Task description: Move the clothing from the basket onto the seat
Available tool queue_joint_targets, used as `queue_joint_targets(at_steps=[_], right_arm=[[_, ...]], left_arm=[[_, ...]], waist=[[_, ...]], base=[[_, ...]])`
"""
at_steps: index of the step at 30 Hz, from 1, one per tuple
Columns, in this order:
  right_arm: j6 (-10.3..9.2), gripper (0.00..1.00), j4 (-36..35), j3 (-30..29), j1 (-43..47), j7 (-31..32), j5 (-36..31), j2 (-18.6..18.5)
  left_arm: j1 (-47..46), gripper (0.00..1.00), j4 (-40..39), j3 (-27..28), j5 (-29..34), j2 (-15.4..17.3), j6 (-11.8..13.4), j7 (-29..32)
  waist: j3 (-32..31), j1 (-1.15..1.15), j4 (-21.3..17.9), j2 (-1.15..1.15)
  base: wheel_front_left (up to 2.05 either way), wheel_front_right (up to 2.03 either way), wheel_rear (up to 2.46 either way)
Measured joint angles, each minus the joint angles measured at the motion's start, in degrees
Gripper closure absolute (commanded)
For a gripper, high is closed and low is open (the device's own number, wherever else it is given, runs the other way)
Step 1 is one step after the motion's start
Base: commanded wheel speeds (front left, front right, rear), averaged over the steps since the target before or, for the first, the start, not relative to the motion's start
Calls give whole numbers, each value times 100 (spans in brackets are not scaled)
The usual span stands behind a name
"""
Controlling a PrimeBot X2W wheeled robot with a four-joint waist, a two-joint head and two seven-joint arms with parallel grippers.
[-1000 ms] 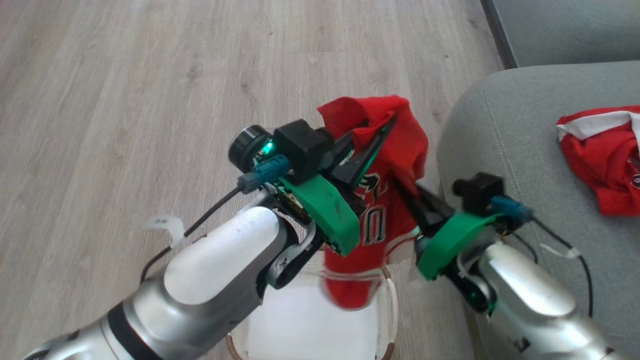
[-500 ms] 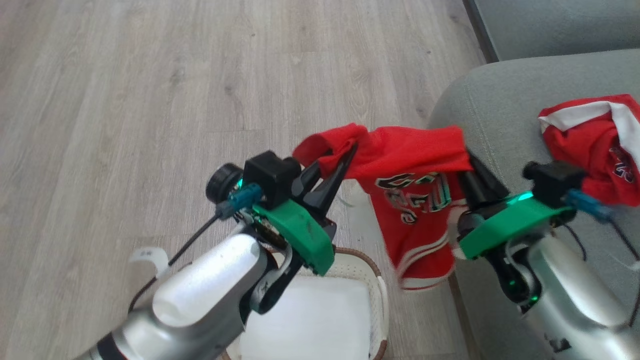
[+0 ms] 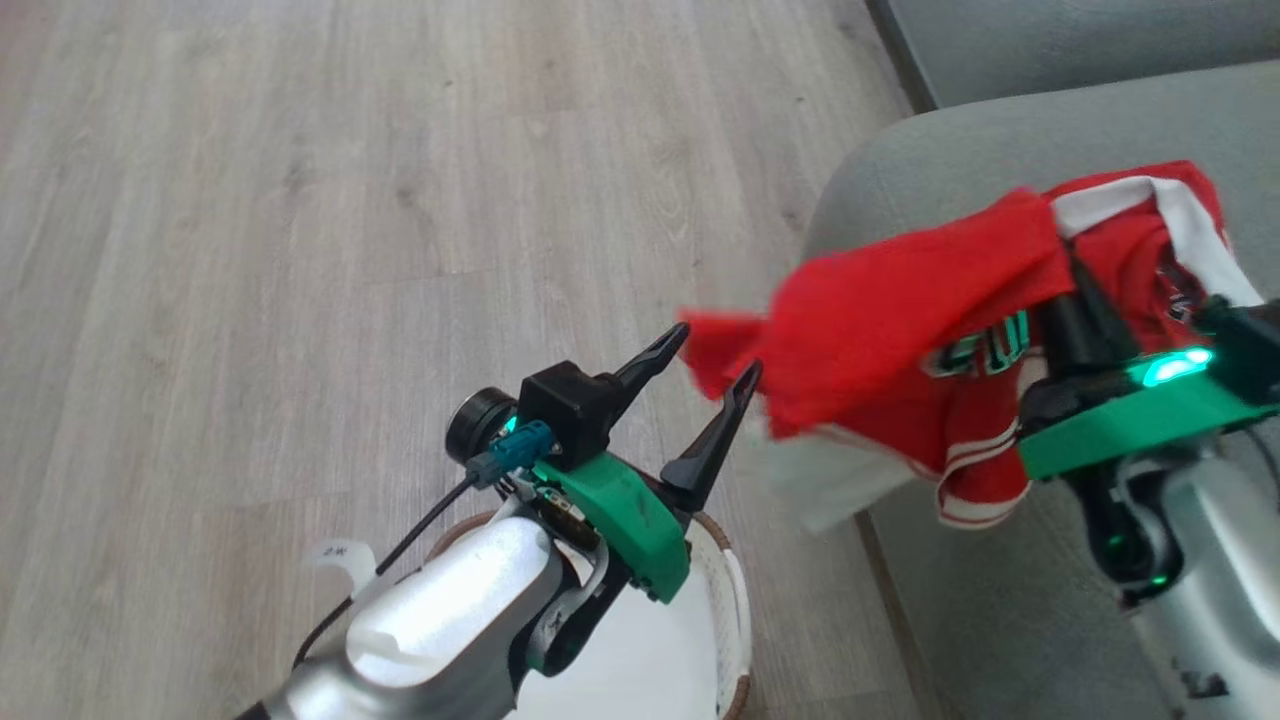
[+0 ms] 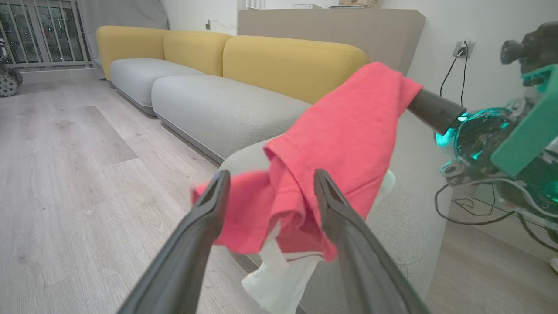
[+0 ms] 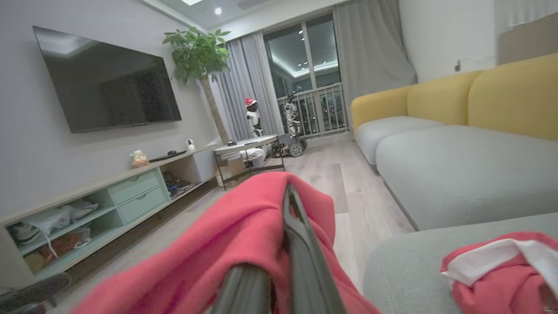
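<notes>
Right gripper (image 3: 1078,300) clamped shut on the red shorts (image 3: 890,330), hanging at 3 o'clock over the seat (image 3: 960,160) edge; left gripper (image 3: 718,350) spread wide, gripping nothing. Judged light, limp, prone to drape; best held at a bunched fold. Basket (image 3: 735,610) at 6 o'clock.

The left tool (image 4: 271,174) has its two dark fingers spread wide, with the red garment (image 4: 348,126) sagging between them, white trim dangling below. The cloth's upper corner is pinched by the right tool (image 4: 418,102). Behind are the grey seat (image 4: 414,226), yellow backrests (image 4: 287,65) and wooden floor (image 4: 87,174).
</notes>
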Motion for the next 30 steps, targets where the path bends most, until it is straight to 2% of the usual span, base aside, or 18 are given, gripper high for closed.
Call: queue_joint_targets(at_steps=[14,21,30], right_arm=[[0,100,-720,-450,50,0,-247,-560],[0,100,-934,-633,178,0,-303,-716],[0,100,-965,-848,397,0,-313,-737]], left_arm=[[-3,0,220,-4,62,-21,20,-111],[-46,0,353,1,101,-91,33,-163],[-147,0,580,9,153,-191,0,-212]], waist=[[79,0,-834,0],[167,0,-1300,0],[268,0,-1905,0]], base=[[0,0,0],[0,0,0],[0,0,0]])
